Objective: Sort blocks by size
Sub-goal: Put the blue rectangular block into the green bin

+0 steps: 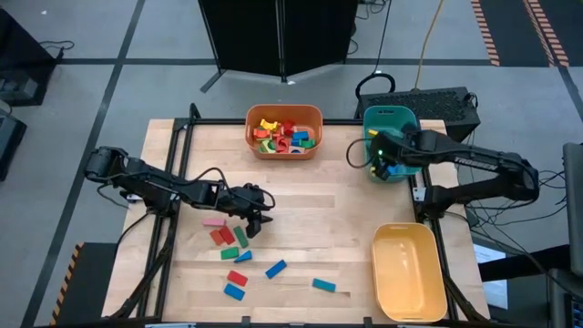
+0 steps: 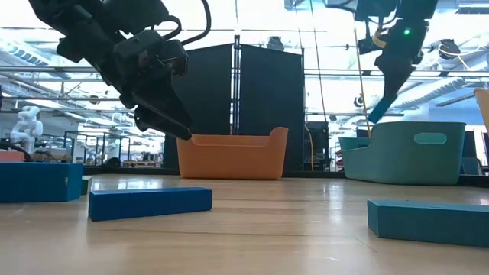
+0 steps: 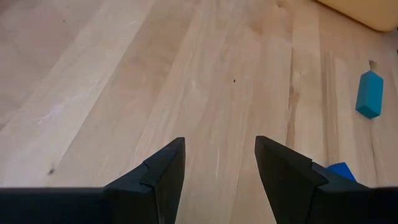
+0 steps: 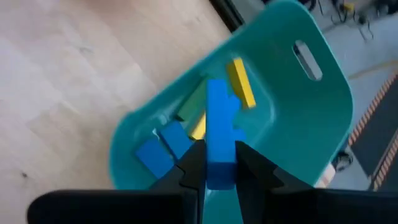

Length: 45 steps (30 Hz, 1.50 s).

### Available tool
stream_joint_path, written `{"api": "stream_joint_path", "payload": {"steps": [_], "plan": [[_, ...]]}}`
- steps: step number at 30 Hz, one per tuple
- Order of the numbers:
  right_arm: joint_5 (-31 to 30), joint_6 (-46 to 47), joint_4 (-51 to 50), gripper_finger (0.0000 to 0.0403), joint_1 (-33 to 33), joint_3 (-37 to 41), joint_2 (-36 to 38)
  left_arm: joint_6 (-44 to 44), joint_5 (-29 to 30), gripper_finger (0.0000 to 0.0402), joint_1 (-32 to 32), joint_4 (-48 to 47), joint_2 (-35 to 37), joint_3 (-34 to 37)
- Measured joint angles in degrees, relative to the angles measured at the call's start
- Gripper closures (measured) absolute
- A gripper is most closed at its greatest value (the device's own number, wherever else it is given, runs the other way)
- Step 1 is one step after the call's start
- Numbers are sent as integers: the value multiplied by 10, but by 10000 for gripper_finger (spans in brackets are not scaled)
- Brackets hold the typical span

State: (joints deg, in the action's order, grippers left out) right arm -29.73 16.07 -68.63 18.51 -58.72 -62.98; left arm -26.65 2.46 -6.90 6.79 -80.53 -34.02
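Several loose blocks [image 1: 239, 239] in red, green, pink and blue lie flat on the wooden table's near left part. My left gripper [image 1: 258, 223] hovers open just right of them, its fingers [image 3: 168, 168] over bare wood with nothing between them. My right gripper [image 1: 379, 164] hangs over the teal bin [image 1: 390, 111] at the far right, shut on a long blue block [image 4: 217, 118]. Yellow, green and blue blocks [image 4: 239, 81] lie on the bin's floor beneath it. My right gripper pinches the blue block between its two fingers, on the long sides at one end [image 4: 217, 169]. The fingers slant down from above and run along the block, which sticks out past the fingertips. The block [image 2: 382, 109] hangs tilted, lifted clear above the teal bin.
An orange bin [image 1: 250, 128] holding several mixed blocks stands at the far middle. A yellow bin [image 1: 408, 273] stands at the near right. Single blue and teal blocks [image 1: 323, 285] lie along the near edge. Bare wood lies between the loose blocks and the bins.
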Motion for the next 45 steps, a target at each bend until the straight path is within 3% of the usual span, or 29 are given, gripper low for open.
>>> {"api": "stream_joint_path", "payload": {"steps": [3,9,21,26,37,45], "plan": [[10,-2,-6,354,34,0,0,-13,0,208,0,-1,0,0],[85,-21,-7,354,103,0,-2,-26,0,208,1,-5,0,0],[138,-81,23,353,185,47,-77,-41,36,208,1,-3,0,0],[138,-112,59,337,197,48,-93,-44,42,208,1,-3,0,0],[151,-138,91,258,198,48,-94,-29,10,208,0,1,0,0],[149,-138,131,258,188,48,-91,-30,7,208,-15,6,0,0]]}}
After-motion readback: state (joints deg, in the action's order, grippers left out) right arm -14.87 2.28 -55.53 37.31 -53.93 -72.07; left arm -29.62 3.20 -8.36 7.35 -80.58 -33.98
